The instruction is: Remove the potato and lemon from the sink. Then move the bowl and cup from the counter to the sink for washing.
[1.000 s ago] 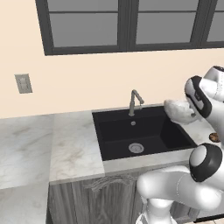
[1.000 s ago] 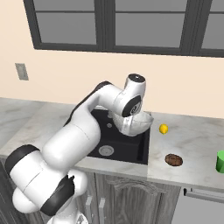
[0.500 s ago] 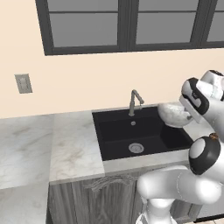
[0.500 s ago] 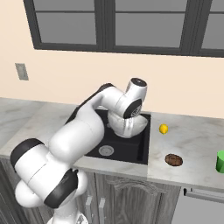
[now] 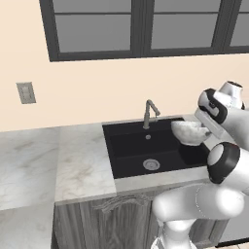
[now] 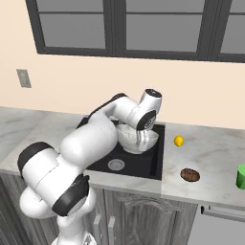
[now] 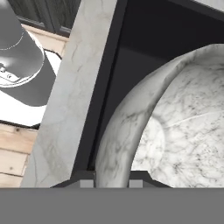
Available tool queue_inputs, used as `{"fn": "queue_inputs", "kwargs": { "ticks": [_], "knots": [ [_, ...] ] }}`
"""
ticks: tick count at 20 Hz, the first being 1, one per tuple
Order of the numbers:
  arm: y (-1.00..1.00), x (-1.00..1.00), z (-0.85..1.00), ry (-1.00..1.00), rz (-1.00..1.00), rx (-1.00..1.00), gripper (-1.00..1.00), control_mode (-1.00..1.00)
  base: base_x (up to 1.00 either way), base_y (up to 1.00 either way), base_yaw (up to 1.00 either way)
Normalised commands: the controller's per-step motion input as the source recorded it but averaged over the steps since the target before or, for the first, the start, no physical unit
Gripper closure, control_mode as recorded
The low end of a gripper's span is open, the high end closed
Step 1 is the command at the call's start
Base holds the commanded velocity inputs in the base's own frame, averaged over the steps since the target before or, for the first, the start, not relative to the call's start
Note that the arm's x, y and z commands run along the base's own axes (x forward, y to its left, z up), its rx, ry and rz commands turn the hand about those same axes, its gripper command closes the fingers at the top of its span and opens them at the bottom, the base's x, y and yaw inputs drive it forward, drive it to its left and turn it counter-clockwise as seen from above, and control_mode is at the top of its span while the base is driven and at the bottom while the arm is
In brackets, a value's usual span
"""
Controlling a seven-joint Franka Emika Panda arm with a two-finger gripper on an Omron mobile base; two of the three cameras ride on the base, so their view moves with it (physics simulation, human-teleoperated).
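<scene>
Bowl (image 7: 183, 118): marbled white-grey stone look, smooth, with fine dark veining and a soft sheen on the inner face. Sink (image 5: 131, 146): matt black basin, uniform, no reflections; drain (image 5: 151, 164) at centre of frame: grey brushed metal. Faucet (image 5: 150, 112): grey metal, satin. Counter (image 5: 78, 165): polished pale marble with tan veins. Cabinet front (image 5: 107, 219), lower frame: grey-brown wood grain, matt. Lemon (image 6: 179, 140): smooth bright yellow skin. Potato (image 6: 190, 174): rough, dull brown skin. Cup (image 6: 241, 176), right edge: plain green, plastic-like, matt.
</scene>
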Motion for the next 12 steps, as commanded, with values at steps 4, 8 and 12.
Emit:
{"fn": "queue_inputs", "kwargs": {
  "ticks": [4, 8, 12],
  "knots": [
    [0.03, 0.11, -0.21, 0.0, 0.09, 0.0, 1.0, -1.0, 0.0, 0.0, 0.0],
    [0.03, 0.11, -0.21, 0.0, 0.04, 0.0, 1.0, -1.0, 0.0, 0.0, 0.0],
    [0.07, 0.11, -0.21, 0.0, 0.0, 0.01, 1.0, -1.0, 0.0, 0.0, 0.0]
  ]
}}
